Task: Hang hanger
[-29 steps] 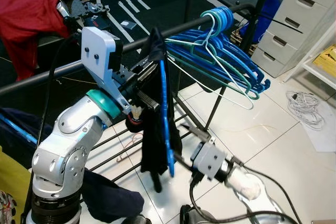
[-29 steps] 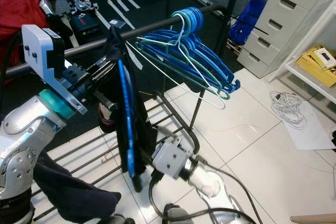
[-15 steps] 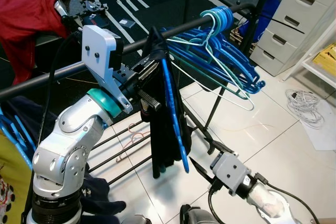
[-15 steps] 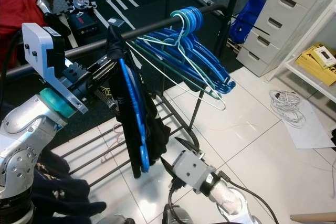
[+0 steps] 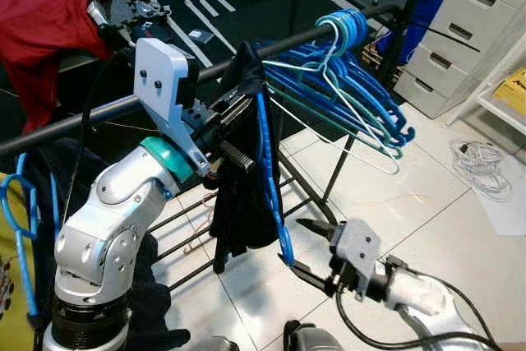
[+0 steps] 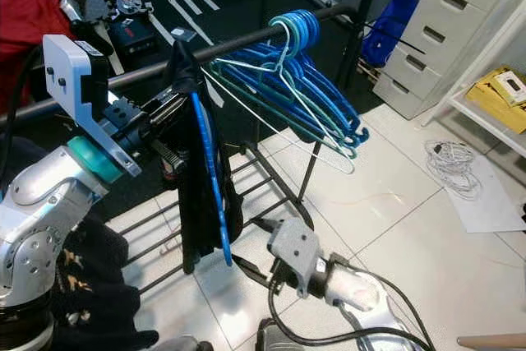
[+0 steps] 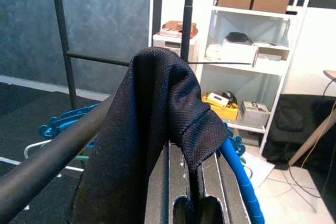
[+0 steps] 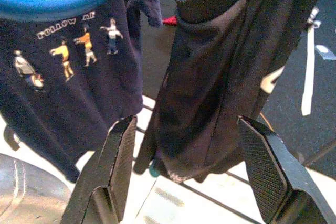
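left hand [image 5: 237,113] grips hanger [image 5: 269,172] at rail [image 5: 99,113] | right hand [image 5: 306,246] spread (below)

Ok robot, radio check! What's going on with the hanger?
Left gripper up at the rail, shut on blue hanger with black garment. Right gripper open, just below them. Spare hangers crowd the rail.

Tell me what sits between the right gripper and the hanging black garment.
Nothing: in the right wrist view the open right gripper faces the black garment across bare air.
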Available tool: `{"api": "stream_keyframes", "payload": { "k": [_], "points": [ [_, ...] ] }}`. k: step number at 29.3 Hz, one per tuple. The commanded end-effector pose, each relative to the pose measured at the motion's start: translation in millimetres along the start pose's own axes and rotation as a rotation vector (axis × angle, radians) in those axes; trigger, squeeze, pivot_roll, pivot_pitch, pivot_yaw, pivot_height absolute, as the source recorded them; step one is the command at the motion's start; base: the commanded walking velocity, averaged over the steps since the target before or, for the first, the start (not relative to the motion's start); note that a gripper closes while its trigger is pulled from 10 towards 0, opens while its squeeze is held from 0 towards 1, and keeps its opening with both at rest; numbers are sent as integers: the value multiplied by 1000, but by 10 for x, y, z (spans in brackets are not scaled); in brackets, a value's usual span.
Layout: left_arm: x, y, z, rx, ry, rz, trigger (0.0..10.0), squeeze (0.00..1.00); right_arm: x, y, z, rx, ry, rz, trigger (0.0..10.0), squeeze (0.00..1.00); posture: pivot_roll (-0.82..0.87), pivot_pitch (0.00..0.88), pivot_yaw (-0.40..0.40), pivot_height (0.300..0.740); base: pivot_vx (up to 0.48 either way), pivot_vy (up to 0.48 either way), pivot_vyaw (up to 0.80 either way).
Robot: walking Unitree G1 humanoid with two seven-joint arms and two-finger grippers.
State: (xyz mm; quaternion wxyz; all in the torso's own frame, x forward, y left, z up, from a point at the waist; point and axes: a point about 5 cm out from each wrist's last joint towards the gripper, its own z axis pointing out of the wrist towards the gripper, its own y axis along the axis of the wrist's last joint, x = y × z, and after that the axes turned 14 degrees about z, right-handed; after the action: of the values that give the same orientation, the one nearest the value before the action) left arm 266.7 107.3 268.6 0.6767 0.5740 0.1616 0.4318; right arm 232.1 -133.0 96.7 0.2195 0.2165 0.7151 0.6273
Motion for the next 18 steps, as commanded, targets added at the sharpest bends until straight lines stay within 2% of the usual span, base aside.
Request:
{"api": "stream_keyframes", "payload": {
  "k": [1,6,7,8,9,10,11,12,14,16,18],
  "points": [
    [-6,42,6,-19,-8,3,10000,0,-30,-66,33,12,-14,13,10000,0,-57,45,85,740,0,0,0],
    [-6,60,23,-27,-11,5,10000,0,-96,-42,139,2,-3,42,10000,0,-54,43,87,740,0,0,0],
    [-7,64,29,-29,-14,5,10000,0,-97,7,236,-4,33,52,10000,0,-50,38,88,740,0,0,0],
    [-7,64,29,-29,-14,5,10000,0,-97,7,236,-4,33,52,10000,0,-50,38,88,740,0,0,0],
    [-8,65,33,-31,-15,6,10000,0,-83,67,337,-17,68,56,10000,0,-44,35,85,740,0,0,0],
    [-8,65,33,-31,-15,6,10000,0,-83,67,337,-17,68,56,10000,0,-44,35,85,740,0,0,0],
    [-8,65,35,-31,-14,7,10000,0,-53,118,430,-26,106,53,10000,0,-39,34,81,740,0,0,0],
    [-8,65,35,-31,-14,7,10000,0,-53,118,430,-26,106,53,10000,0,-39,34,81,740,0,0,0],
    [-14,63,33,-30,-11,7,10000,0,6,167,546,-36,155,47,10000,0,-35,34,76,740,0,0,0],
    [-16,62,30,-30,-9,6,10000,0,23,177,574,-38,163,43,10000,0,-36,35,76,740,0,0,0],
    [-23,60,27,-30,-7,3,10000,0,4,180,601,-35,127,-5,10000,0,-39,36,75,740,0,0,0]
  ]
}}
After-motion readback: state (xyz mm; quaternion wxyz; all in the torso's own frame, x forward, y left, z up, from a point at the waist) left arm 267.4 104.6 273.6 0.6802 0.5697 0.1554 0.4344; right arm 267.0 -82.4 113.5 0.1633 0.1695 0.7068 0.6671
